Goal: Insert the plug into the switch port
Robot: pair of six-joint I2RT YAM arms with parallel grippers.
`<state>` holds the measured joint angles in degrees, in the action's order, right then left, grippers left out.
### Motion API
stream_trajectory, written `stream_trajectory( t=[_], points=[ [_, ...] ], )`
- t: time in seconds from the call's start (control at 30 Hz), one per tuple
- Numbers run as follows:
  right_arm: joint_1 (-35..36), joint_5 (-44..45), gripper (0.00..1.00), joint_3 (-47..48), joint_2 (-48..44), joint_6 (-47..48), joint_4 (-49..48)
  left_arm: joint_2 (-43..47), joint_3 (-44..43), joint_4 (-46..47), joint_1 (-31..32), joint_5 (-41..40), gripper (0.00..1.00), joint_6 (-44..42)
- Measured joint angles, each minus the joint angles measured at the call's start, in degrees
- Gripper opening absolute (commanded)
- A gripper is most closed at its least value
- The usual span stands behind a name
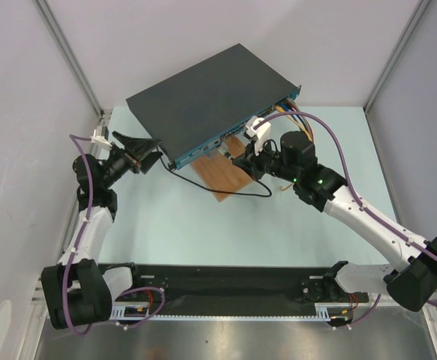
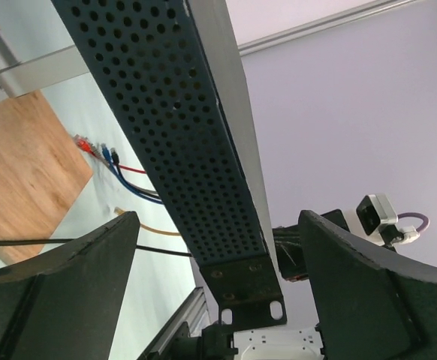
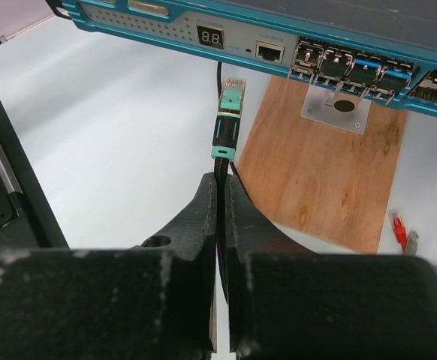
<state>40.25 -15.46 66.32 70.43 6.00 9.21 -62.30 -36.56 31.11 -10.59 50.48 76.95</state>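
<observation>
Right fingers [image 3: 203, 217]: pressed together on the thin black cable [image 3: 220, 169], gripping it just behind the plug [image 3: 228, 124]. The plug stands out beyond the fingertips, its pale tip aimed at the blue face of the switch [image 1: 203, 94]. It hangs in the air, short of that face and a little left of the port [image 3: 269, 51], and is not inserted. The port is the single socket just right of the small digit display. A row of filled sockets follows farther right.

Under the blue face lies a wooden board [image 3: 316, 172] flat on the counter [image 1: 166, 225]. A red cable end [image 3: 399, 229] rests just beside the board's right edge.

Left fingers [image 2: 91, 270]: spread wide at the switch's near left corner. The perforated side of the switch runs between them, with a visible gap on each side. They hold nothing.

The switch is held aslant above the counter, blue face turned toward the near right. The right arm reaches it from the near right, the left arm from the near left.
</observation>
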Motion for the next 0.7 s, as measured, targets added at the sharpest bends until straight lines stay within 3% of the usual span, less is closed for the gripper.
stream_trajectory(
  t=[0.2,0.33,0.57,0.7],
  points=[
    [-0.04,0.0,0.0,0.02,1.18,0.02,0.0,-4.7,-1.6,1.11,4.2,-1.31,0.86,0.0],
    [-0.04,0.55,0.0,0.31,2.38,0.0,0.17,-7.58,-4.11,1.36,6.1,-1.99,0.65,0.07],
    [0.26,2.21,0.0,0.98,3.1,-0.04,0.04,-8.33,-5.05,1.11,6.45,-2.32,0.37,2.29],
    [0.48,3.52,0.0,2.14,3.87,-0.33,-0.13,-8.33,-5.09,0.92,6.45,-2.29,0.15,2.19]
  ],
)
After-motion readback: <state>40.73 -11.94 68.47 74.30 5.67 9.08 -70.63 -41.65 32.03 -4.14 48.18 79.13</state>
